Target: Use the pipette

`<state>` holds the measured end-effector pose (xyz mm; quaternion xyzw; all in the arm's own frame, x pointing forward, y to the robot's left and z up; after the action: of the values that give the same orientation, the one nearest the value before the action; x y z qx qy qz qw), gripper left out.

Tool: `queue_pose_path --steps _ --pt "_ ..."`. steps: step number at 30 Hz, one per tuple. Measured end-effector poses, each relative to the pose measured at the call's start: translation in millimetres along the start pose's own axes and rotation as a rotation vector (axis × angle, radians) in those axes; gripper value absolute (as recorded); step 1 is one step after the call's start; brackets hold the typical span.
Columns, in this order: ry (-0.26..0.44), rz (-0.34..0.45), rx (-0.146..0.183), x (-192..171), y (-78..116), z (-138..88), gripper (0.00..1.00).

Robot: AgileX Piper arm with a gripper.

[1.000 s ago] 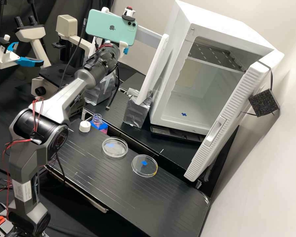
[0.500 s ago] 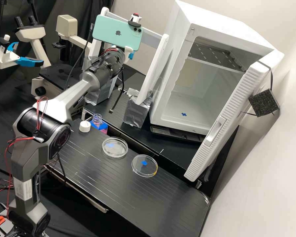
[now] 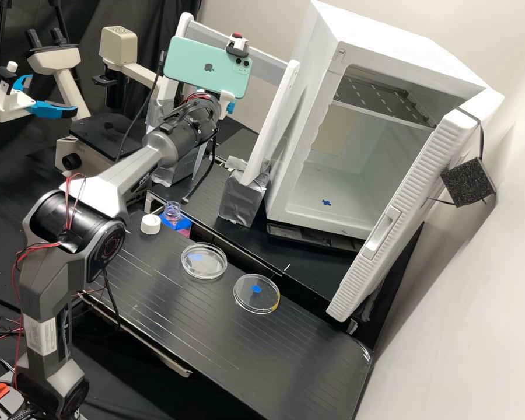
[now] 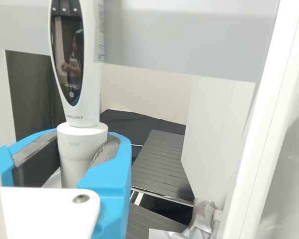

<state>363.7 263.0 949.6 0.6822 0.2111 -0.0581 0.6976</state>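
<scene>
In the wrist view the pipette (image 4: 93, 74) stood close to upright in the gripper (image 4: 83, 145), whose dark-padded blue fingers (image 4: 112, 172) were closed around its white collar. Beyond it ran the pale crossbar (image 4: 189, 45) of a rack, with a white upright (image 4: 261, 134) to one side. Its tip was hidden, so whether anything hung from it could not be told.

In the high view the pipette's red-topped end rose just past the mint phone (image 3: 207, 67), at the far side of the bench and left of the open white cabinet (image 3: 356, 157). Nearer, on the ribbed bench top (image 3: 216, 344), the bottle (image 3: 172, 214) stood uncapped with pink in it, its white cap (image 3: 150, 224) just beside it on the left. Farther right lay two clear dishes, the left one (image 3: 204, 262) and the right one (image 3: 256, 294), apart from each other.

The step in hand looked to be hanging the pipette back on the rack, most likely after use. The next move would call for opening the fingers, leaving the pipette on the rack and backing away.
</scene>
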Motion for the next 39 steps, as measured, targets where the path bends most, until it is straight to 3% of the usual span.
queue_pose_path --steps 15,16,21,26,30,39 --pt "-0.001 0.0 -0.002 0.0 0.0 0.1 0.0" --pt "-0.001 0.0 -0.002 0.0 0.0 0.1 1.0" --pt "-0.046 0.032 -0.027 3.3 -4.2 0.6 1.0" --pt "-0.068 0.08 -0.022 -0.1 -10.1 0.5 1.0" --pt "-0.052 0.131 -0.033 -11.4 -10.6 -7.4 1.0" --pt "0.013 0.21 0.017 -48.4 -19.3 -14.4 1.0"
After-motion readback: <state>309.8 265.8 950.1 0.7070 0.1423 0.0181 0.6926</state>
